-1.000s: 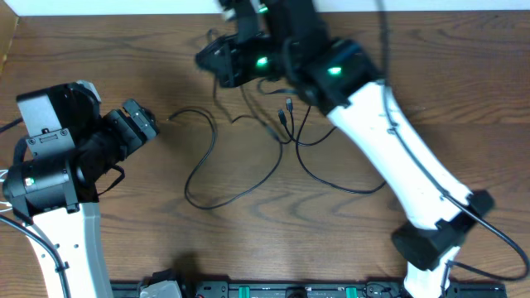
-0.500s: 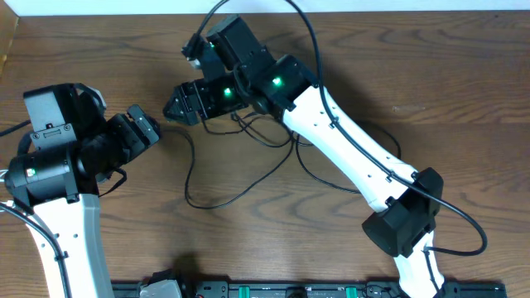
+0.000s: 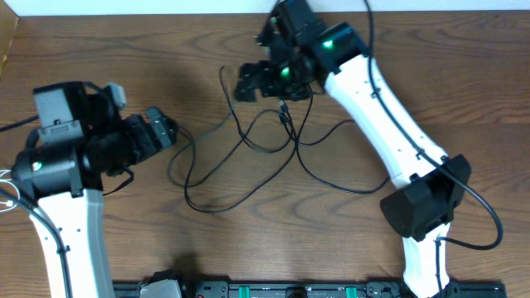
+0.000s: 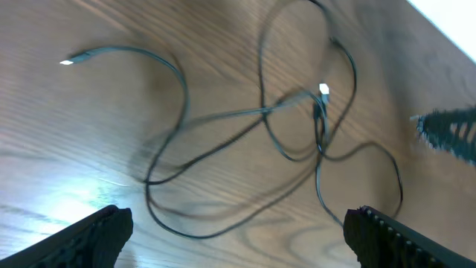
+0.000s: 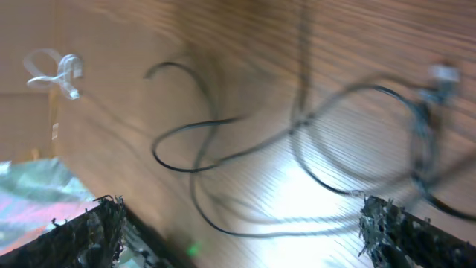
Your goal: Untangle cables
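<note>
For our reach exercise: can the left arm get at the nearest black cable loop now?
Probably yes: the open left gripper sits just beside the black cable loop, with only bare table between.

No legible text, labels, brands, numbers or signs in any view.

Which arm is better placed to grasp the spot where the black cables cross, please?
Probably the right arm: the right end effector, open, hovers close beside where the cables cross near the plugs; the left end effector, also open, sits by the outer loop, farther away.
</note>
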